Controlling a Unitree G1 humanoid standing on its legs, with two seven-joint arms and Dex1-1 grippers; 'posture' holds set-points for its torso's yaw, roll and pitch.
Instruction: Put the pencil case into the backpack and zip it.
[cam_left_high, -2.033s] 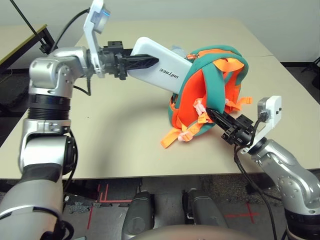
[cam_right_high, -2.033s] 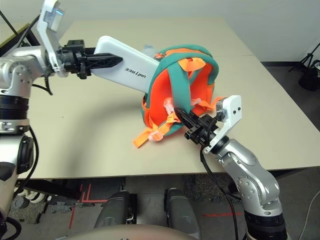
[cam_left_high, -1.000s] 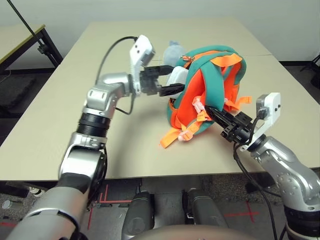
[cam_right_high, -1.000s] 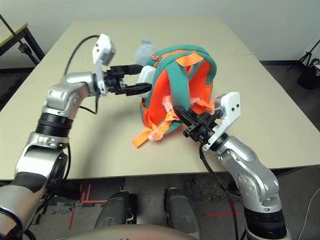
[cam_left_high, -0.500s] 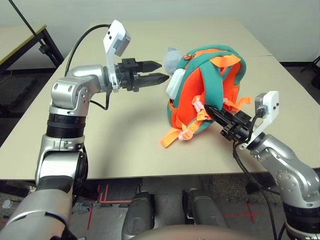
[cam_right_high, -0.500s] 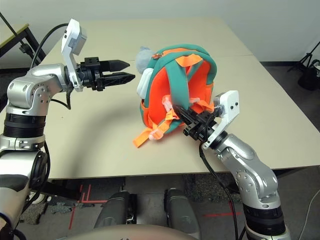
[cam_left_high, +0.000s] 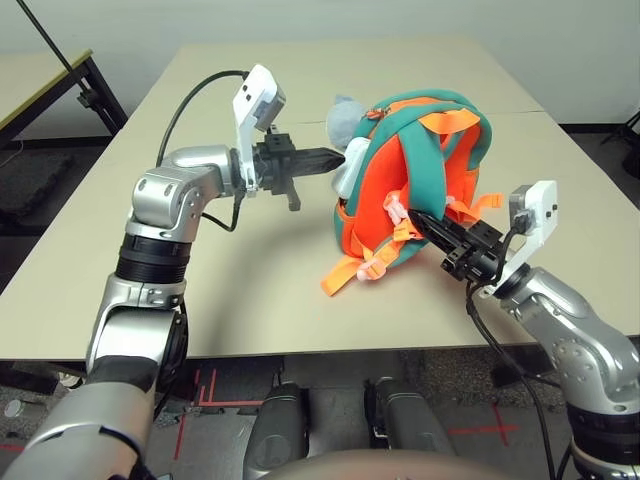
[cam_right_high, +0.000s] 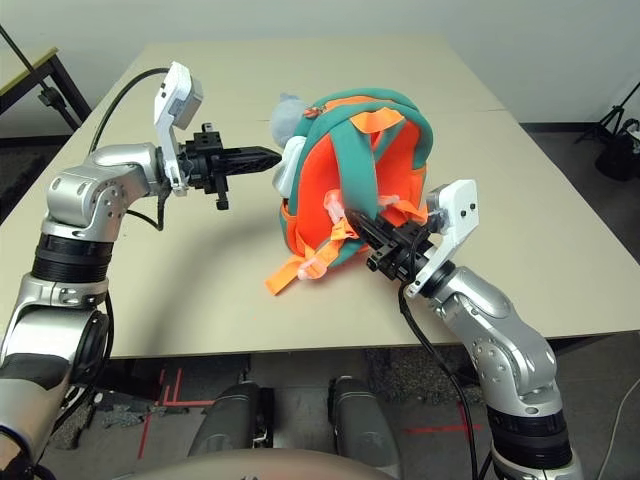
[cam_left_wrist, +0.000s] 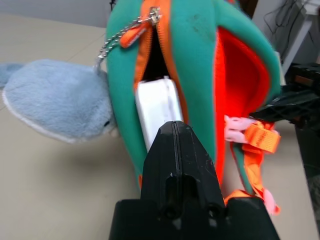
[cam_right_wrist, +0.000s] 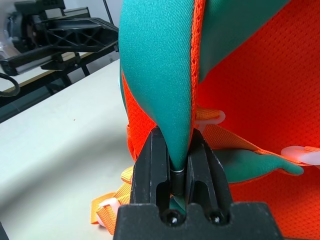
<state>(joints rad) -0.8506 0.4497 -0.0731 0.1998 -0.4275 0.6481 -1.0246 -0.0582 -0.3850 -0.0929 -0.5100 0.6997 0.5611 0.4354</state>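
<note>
Two sets of fingers, left (cam_left_wrist: 175, 127) closed beside pencil case (cam_left_wrist: 159, 107), right (cam_right_wrist: 175, 150) gripping backpack strap (cam_right_wrist: 162, 75), bare tabletop (cam_left_high: 260, 290) nearer the robot.

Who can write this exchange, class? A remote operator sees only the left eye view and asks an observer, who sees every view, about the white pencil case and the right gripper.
Operator: Is the backpack's zip closed around the white pencil case?
Observer: No. The left wrist view shows the orange-edged zip of the backpack open, with the white pencil case in the gap.
Operator: How does the right gripper hold the backpack?
Observer: Its fingers pinch a teal strap between them.
</note>
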